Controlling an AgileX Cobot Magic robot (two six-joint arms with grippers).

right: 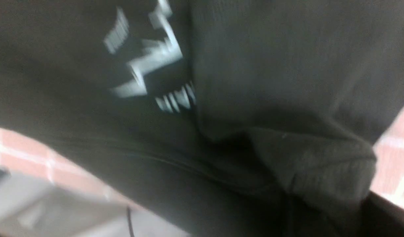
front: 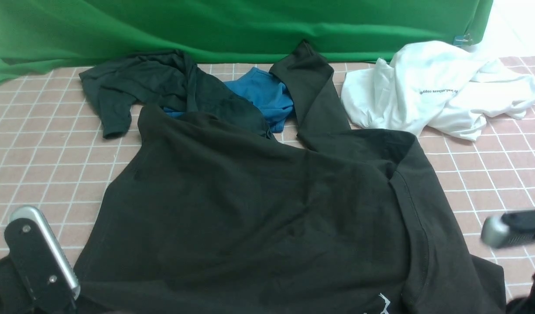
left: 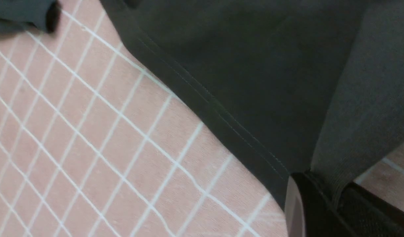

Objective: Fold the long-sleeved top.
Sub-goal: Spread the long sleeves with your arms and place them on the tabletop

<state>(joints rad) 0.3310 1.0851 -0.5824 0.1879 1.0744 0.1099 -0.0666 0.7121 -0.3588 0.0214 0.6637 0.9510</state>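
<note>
The long-sleeved top (front: 258, 209) is spread over the near middle of the gridded worktop (front: 53, 152). It is brownish-black and softly creased, with one sleeve (front: 313, 87) laid back toward the green cloth (front: 250, 22). Its stitched hem (left: 347, 138) is pinched in the left claw (left: 327, 204), which is fully closed. The right claw (front: 498, 231) is blurred near the top's right edge, and it is slightly open.
</note>
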